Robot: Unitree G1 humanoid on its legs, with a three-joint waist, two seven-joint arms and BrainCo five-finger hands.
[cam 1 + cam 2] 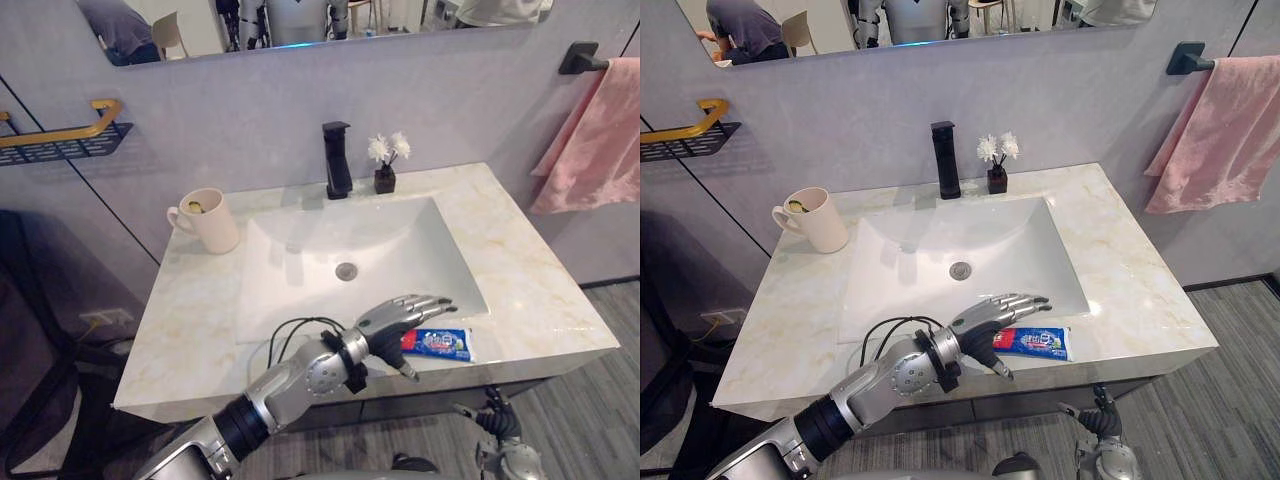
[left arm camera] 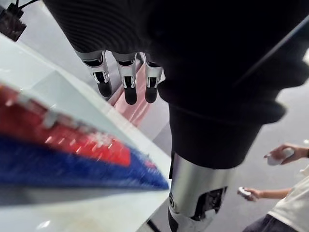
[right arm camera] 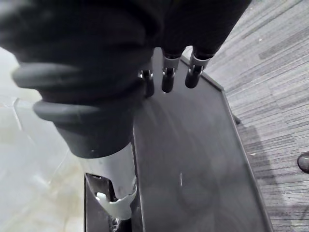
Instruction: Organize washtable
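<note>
A red and blue toothpaste tube (image 1: 445, 344) lies flat on the marble counter's (image 1: 530, 290) front edge, right of centre. My left hand (image 1: 395, 320) hovers over the tube's left end, open, fingers stretched toward the sink and thumb pointing down beside the tube. Up close in the left wrist view, the tube (image 2: 72, 159) lies off to the side of the straight fingers (image 2: 128, 77). A cream mug (image 1: 212, 220) with something small and yellowish inside stands at the back left. My right hand (image 1: 497, 420) hangs below the counter at the lower right, its fingers (image 3: 166, 72) relaxed before the dark cabinet front (image 3: 193, 159).
The white sink (image 1: 300, 270) takes up the counter's middle, with a black faucet (image 1: 337, 160) and a small vase of white flowers (image 1: 386, 165) behind it. A pink towel (image 1: 600, 140) hangs at the right. A black and gold wall shelf (image 1: 60, 140) is at the left. A person's hands (image 2: 282, 154) show nearby.
</note>
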